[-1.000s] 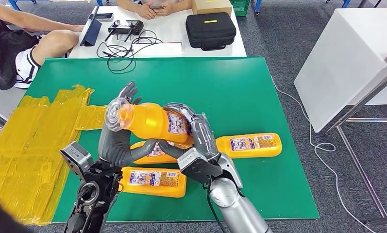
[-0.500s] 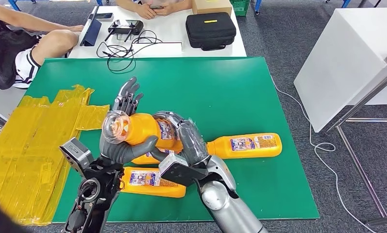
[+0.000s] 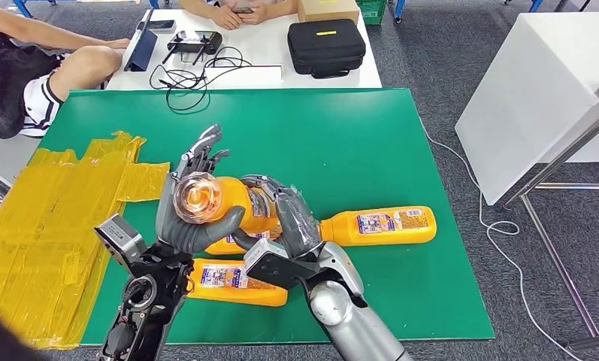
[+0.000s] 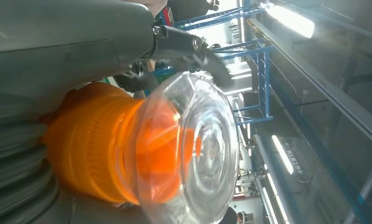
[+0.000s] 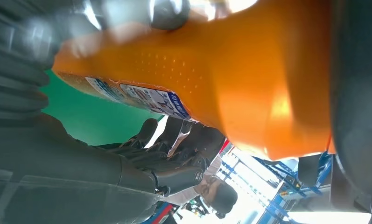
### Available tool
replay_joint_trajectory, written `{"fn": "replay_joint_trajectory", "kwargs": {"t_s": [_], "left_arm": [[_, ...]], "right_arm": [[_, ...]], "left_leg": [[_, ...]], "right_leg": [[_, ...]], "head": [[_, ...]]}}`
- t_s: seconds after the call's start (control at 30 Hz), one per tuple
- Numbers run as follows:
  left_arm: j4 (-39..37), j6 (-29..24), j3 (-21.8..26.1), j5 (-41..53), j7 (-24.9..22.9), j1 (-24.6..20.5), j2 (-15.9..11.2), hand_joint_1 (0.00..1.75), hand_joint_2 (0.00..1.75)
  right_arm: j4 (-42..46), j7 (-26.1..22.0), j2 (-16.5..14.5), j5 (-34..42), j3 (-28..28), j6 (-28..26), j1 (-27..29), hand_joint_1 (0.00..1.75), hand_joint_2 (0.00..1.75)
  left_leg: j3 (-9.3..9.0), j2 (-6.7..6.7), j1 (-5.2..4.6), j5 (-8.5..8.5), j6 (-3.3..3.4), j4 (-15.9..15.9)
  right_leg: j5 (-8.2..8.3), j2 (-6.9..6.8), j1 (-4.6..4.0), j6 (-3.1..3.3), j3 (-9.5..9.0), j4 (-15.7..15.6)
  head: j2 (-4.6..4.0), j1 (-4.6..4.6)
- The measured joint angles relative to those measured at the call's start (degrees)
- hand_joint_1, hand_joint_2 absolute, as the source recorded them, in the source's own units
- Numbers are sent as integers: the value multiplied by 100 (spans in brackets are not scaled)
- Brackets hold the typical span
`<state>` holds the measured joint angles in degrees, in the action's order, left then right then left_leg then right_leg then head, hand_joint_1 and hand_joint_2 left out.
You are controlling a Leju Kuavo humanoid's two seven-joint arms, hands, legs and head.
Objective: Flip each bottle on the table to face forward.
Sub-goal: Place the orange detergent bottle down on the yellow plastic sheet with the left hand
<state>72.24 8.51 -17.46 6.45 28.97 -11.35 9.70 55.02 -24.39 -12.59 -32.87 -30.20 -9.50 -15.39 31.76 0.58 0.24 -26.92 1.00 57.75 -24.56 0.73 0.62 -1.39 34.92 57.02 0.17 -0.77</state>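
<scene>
The held bottle [image 3: 225, 201] is orange with a clear cap [image 3: 197, 197], lifted above the green tabletop [image 3: 356, 143] and tilted so that its cap points up and to the left. The left hand [image 3: 187, 218] cradles its neck end from below, thumb curled under the cap and the other fingers [image 3: 203, 154] reaching up behind the bottle with their tips spread. In the left wrist view the orange shoulder sits right against the grey palm of that hand [image 4: 58, 56]. The right hand [image 3: 285, 218] wraps around the labelled body of the held bottle, fingers bent over its far side; in the right wrist view the orange body [image 5: 212, 79] is pressed between the grey fingers of this hand [image 5: 20, 51].

Directly under the held bottle lies a second bottle [image 3: 228, 244], mostly hidden by the hands. Nearer the robot than the held bottle, a third bottle [image 3: 240, 282] lies flat with its label up. To the right of the held bottle, a fourth bottle [image 3: 379, 224] lies flat, label up, its neck toward the right hand.

Left of the held bottle, wrinkled yellow plastic sheeting [image 3: 48, 218] covers that end of the tabletop. Beyond the held bottle, past the green tabletop, a white table [image 3: 266, 45] carries a black case [image 3: 326, 47], cables [image 3: 187, 75] and a controller [image 3: 195, 41]. People sit at it, one at the far left [image 3: 33, 68].
</scene>
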Motion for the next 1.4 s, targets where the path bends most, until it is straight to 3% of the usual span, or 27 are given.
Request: {"fn": "replay_joint_trajectory", "kwargs": {"t_s": [0.87, 0.9, 1.0, 1.03, 1.4], "left_arm": [[-115, 29, -2, 25, 78, -22, 2, 175, 175], [-124, 31, -1, 24, 82, -25, 4, 175, 175], [-149, 33, 3, 11, 106, -31, 13, 175, 175], [-155, 27, 4, 7, 115, -33, 13, 175, 175], [-108, -8, 93, -48, 163, 46, 13, 175, 175]], "right_arm": [[-4, -153, 2, 162, 75, -83, 84, 175, 175], [-4, -157, 2, 164, 83, -91, 93, 156, 175], [37, -179, 2, 169, 113, -145, 147, 26, 175], [84, -195, 2, 170, 122, -172, 180, 0, 175], [1154, -375, 203, 346, 187, -580, 525, 0, 175]], "left_leg": [[0, 0, 0, 0, 0, 0], [0, 0, 0, 0, 0, 0], [0, 0, 0, 0, 0, 0], [0, 0, 0, 0, 0, 0], [0, -2, -1, 0, 0, 0]], "right_leg": [[0, 0, 0, 0, 0, 0], [0, 0, 0, 0, 0, 0], [0, 0, 0, 0, 0, 0], [0, 0, 0, 0, 0, 0], [0, 1, 1, 0, 0, 0]], "head": [[0, 0], [0, 0], [0, 0], [0, 0], [0, 0]]}}
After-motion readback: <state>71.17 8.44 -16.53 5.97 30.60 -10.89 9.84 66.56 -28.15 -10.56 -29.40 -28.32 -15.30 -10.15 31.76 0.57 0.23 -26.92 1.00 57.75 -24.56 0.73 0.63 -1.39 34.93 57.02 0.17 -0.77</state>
